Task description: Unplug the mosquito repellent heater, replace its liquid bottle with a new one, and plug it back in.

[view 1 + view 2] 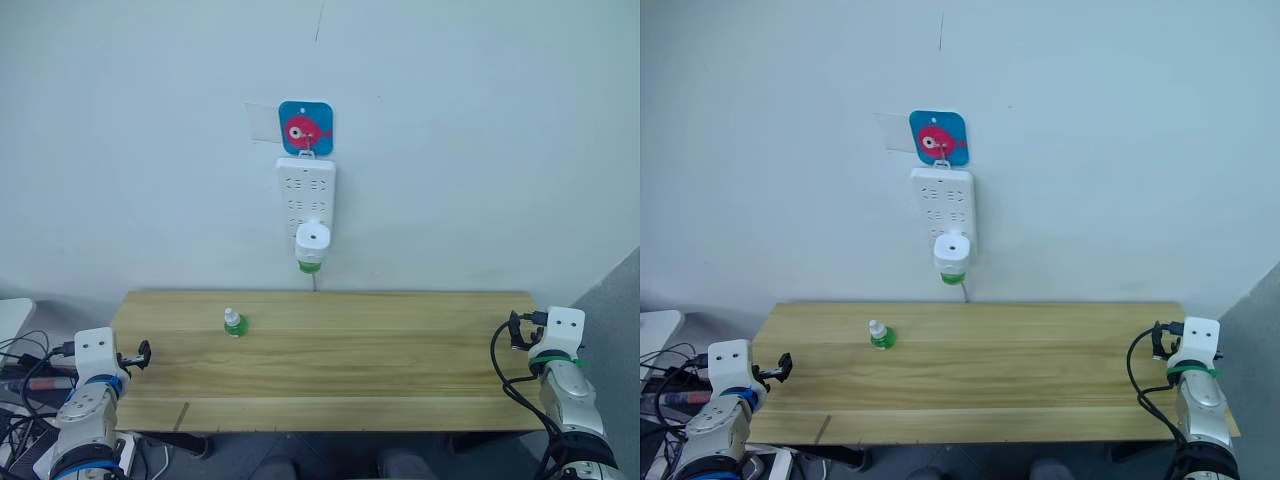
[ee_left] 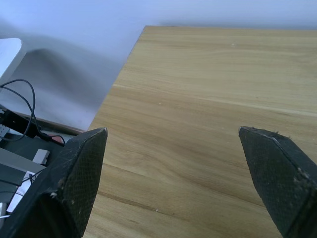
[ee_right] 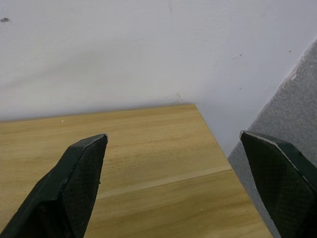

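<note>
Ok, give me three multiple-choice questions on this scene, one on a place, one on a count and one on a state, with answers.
1. Where is the small white rounded plastic heater?
A. on the wooden table
B. plugged into the long white power strip on the wall
C. in a gripper

2. How many green bottles stand on the wooden table?
A. one
B. two
C. three

3. How is the left gripper?
A. shut on a bottle
B. open, holding nothing
C. shut on the heater

Answers: 1 B, the heater hangs at the strip's lower end. 2 A, only the white-capped green bottle stands there. 3 B, its fingers are spread over bare wood.
</note>
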You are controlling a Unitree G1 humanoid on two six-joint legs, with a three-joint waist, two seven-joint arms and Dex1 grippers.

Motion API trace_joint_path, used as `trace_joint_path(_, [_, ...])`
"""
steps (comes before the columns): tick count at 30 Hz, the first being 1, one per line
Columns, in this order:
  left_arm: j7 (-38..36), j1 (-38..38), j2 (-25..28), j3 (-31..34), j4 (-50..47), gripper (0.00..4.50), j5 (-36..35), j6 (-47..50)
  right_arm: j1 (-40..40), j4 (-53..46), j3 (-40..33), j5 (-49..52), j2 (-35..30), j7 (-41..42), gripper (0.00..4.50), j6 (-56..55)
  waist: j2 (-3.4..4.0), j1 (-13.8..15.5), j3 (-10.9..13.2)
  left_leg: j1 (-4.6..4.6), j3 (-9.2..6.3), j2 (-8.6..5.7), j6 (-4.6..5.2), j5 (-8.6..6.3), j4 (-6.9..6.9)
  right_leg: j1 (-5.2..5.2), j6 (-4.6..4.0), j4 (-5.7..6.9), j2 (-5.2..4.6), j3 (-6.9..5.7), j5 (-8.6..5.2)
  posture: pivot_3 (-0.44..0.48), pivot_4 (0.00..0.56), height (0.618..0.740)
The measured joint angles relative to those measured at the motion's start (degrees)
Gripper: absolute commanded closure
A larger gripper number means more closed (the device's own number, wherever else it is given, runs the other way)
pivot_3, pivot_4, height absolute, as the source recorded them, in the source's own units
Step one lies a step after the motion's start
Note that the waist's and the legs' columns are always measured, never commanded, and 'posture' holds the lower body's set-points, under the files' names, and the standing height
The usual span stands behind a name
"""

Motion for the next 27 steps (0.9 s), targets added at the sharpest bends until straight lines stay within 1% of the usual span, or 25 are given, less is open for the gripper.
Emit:
trace_joint_path(1, [0.0,0.0,0.0,0.0,0.0,0.03,0.0,0.0,0.0,0.0,0.0,0.0,0.0,0.0,0.00,0.0,0.00,0.0,0.0,0.00,0.00,0.00,0.00,0.00,0.00,0.00,0.00,0.00,0.00,0.00,0.00,0.002,0.068,0.740])
trace_joint_path(8, [-0.2,1.0,0.5,1.7,0.0,0.03,-1.2,-0.8,-0.1,0.1,0.1,0.0,-0.3,0.1,0.00,0.0,-0.07,0.7,0.5,0.00,0.02,0.01,0.00,0.00,0.00,0.00,0.00,0.00,0.00,0.00,0.00,-0.005,0.080,0.740])
trace_joint_path(12, [-1.7,1.2,0.8,1.9,0.0,0.03,-1.5,-0.8,-0.1,0.1,0.2,0.0,-0.3,0.8,0.00,0.0,-0.07,0.8,0.8,0.00,0.03,0.01,0.00,0.00,0.00,0.00,0.00,0.00,0.00,-0.01,0.00,-0.001,0.084,0.740])
trace_joint_path(18, [-4.2,1.4,0.9,3.1,-0.5,0.03,-3.9,-0.8,-0.1,0.1,0.5,0.0,-0.5,2.0,0.00,0.0,-0.02,0.8,1.2,0.00,0.06,0.03,0.00,0.00,0.00,-0.01,0.00,0.00,0.00,0.01,0.00,-0.009,0.099,0.740])
trace_joint_path(20, [-5.1,1.8,0.9,3.4,-1.0,0.03,-4.5,-0.8,-0.1,0.0,0.8,-0.1,-0.6,2.5,0.00,0.0,-0.01,0.8,1.4,0.00,0.07,0.03,0.00,0.00,0.00,-0.01,0.00,0.00,0.00,0.01,0.00,-0.006,0.112,0.740])
trace_joint_path(22, [-6.3,2.8,0.9,3.6,-3.2,0.03,-5.3,-0.7,-0.1,-0.9,1.3,-0.2,-0.8,3.1,0.00,0.0,-0.02,0.8,1.8,0.01,0.08,0.04,0.00,0.00,0.00,0.00,0.00,0.00,0.00,0.01,0.00,-0.011,0.124,0.740])
trace_joint_path(26, [-9.7,6.3,1.1,4.2,-12.3,0.03,-7.5,1.3,0.9,-5.5,3.1,-0.9,-1.7,5.7,0.00,0.1,-0.01,0.8,2.9,-0.04,0.08,0.07,0.00,0.00,0.00,-0.02,-0.01,0.00,-0.01,0.01,0.00,-0.011,0.142,0.740])
trace_joint_path(27, [-10.5,6.8,1.3,4.2,-14.2,0.03,-7.8,2.0,1.1,-6.6,3.6,-1.0,-2.0,6.4,0.00,0.1,-0.01,0.8,3.0,-0.05,0.08,0.07,0.00,-0.01,0.00,-0.03,-0.01,0.00,-0.01,0.00,0.00,-0.011,0.157,0.740])
